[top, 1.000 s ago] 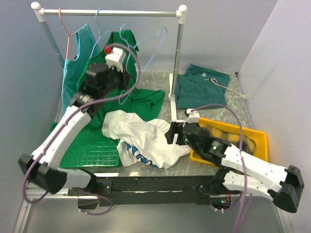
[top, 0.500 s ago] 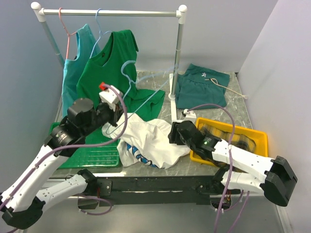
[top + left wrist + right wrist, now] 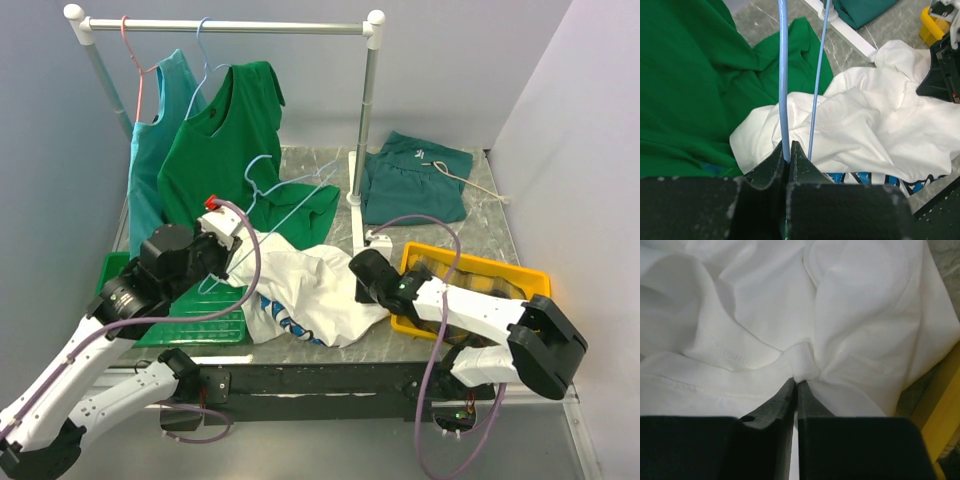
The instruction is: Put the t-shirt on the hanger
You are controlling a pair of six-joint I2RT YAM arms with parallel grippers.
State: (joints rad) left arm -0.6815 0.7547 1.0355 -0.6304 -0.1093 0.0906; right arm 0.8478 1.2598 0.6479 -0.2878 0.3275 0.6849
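The white t-shirt (image 3: 300, 285) lies crumpled at the table's front middle, its blue print showing at the near edge. My left gripper (image 3: 233, 260) is shut on a wire of the light-blue hanger (image 3: 290, 205), which slants over the t-shirt's left part. In the left wrist view the jaws (image 3: 788, 150) pinch the thicker wire of the hanger (image 3: 783, 90) above the t-shirt (image 3: 875, 125). My right gripper (image 3: 362, 276) is at the t-shirt's right edge. In the right wrist view it (image 3: 796, 381) is shut on a small fold of the t-shirt (image 3: 765, 305).
A white clothes rack (image 3: 225, 25) at the back carries a green shirt (image 3: 220, 140), a teal shirt (image 3: 150, 150) and a pink hanger (image 3: 130, 50). A folded dark teal garment (image 3: 415, 180) lies back right. A yellow tray (image 3: 480, 270) sits right, a green mat (image 3: 190, 310) left.
My left arm has come down from the rack with the hanger to the t-shirt's left side. My right gripper has moved in and shut on a fold of the t-shirt.
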